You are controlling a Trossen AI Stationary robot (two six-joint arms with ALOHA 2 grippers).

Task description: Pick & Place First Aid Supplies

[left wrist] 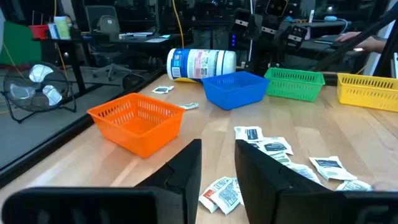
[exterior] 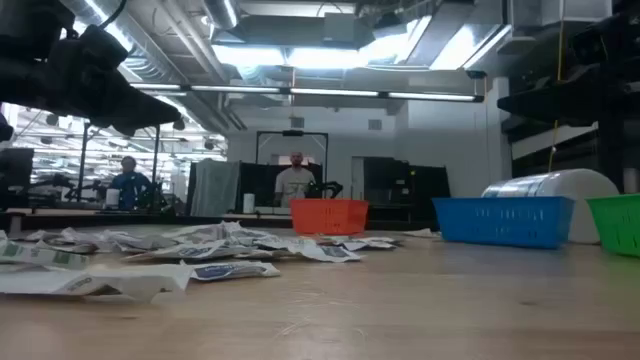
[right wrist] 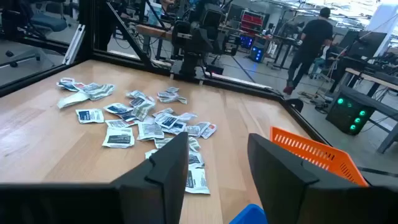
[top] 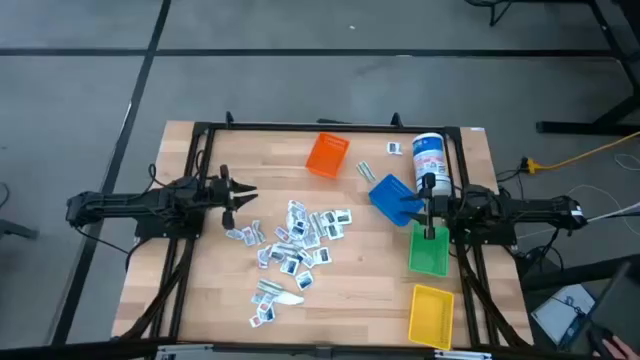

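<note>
Pale wooden table (top: 350, 290) under me, and from above both my arms lie stretched out low and level, reaching in from opposite sides. My left hand (top: 243, 197) points inward at the left edge of the scatter of first aid supplies (top: 300, 245), which lies mid-table, fingers spread, holding nothing. My right hand (top: 428, 207) sits by the blue bin (top: 395, 198) and above the green bin (top: 429, 252), with the yellow bin (top: 431, 316) closer to the front edge and the orange bin (top: 327, 155) and the white canister (top: 429, 158) toward the far side.

At table level, the packets (exterior: 150, 260) lie flat in a low drift on the left, the orange bin (exterior: 329, 215) behind them, the blue bin (exterior: 503, 220) and green bin (exterior: 616, 222) at right. People stand in the room beyond.

From my left wrist, my two fingers (left wrist: 261, 180) stand apart with packets (left wrist: 273, 149) on the wood just ahead, nothing between them.

From my right wrist, my fingers (right wrist: 168, 168) are likewise parted and empty, the packets (right wrist: 137, 118) spread beyond them and my left arm (right wrist: 196, 43) across the table.
</note>
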